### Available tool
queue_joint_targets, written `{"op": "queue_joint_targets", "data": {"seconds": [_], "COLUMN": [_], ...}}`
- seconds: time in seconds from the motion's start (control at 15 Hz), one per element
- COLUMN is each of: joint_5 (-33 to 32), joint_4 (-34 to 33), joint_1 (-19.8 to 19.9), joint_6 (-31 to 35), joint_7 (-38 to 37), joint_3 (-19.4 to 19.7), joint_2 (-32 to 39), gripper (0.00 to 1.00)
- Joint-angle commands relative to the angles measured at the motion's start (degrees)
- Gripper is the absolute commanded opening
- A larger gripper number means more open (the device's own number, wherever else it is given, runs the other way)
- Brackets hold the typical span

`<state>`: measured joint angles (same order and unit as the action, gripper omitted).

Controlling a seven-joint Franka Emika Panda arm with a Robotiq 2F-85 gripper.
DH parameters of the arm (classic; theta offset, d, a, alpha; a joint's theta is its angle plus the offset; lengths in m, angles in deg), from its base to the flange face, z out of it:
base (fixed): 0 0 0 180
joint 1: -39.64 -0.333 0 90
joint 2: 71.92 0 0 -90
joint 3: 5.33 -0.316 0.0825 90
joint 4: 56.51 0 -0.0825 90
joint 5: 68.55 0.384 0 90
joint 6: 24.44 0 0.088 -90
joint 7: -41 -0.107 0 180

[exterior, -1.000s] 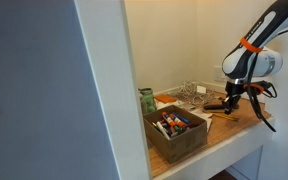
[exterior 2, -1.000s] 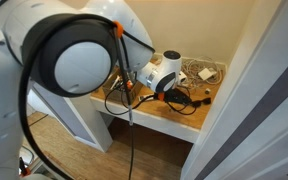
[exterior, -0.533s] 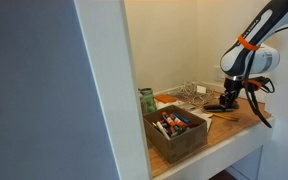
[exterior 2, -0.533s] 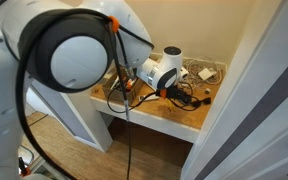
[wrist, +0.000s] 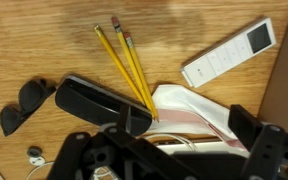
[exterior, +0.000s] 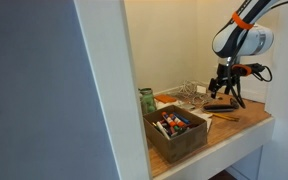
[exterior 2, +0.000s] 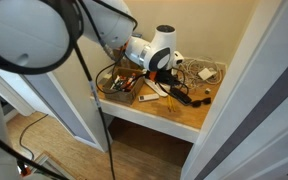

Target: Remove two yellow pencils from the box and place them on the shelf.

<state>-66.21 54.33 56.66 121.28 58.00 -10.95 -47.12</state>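
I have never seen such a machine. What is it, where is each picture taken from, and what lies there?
It is a robot arm with two jaws at its end for grasping. Two pictures come from cameras outside it, viewing a wooden shelf from different places. The third comes from a camera on the wrist, looking down past the jaws. On the shelf stands a box of pens. In the wrist view, yellow pencils and a white device lie on the wood. The jaws are open and hold nothing.
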Motion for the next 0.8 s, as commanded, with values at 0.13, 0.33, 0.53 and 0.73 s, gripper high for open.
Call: {"op": "queue_joint_targets", "data": {"seconds": [0.13, 0.33, 0.53, 0.73], "joint_5": [-4.1, -12.9, -12.5, -13.6], "joint_4": [5.1, 5.6, 3.6, 3.7], "joint_1": [-9.7, -14.6, -14.4, -15.4], "joint_6": [-6.7, -9.2, -10.7, -13.0], "joint_7": [-14.6, -26.6, -25.3, -26.7], "joint_3": [7.0, 10.2, 9.5, 9.3], "joint_2": [-11.2, -14.4, -13.2, -14.5], "gripper": [1.0, 1.0, 1.0, 1.0]}}
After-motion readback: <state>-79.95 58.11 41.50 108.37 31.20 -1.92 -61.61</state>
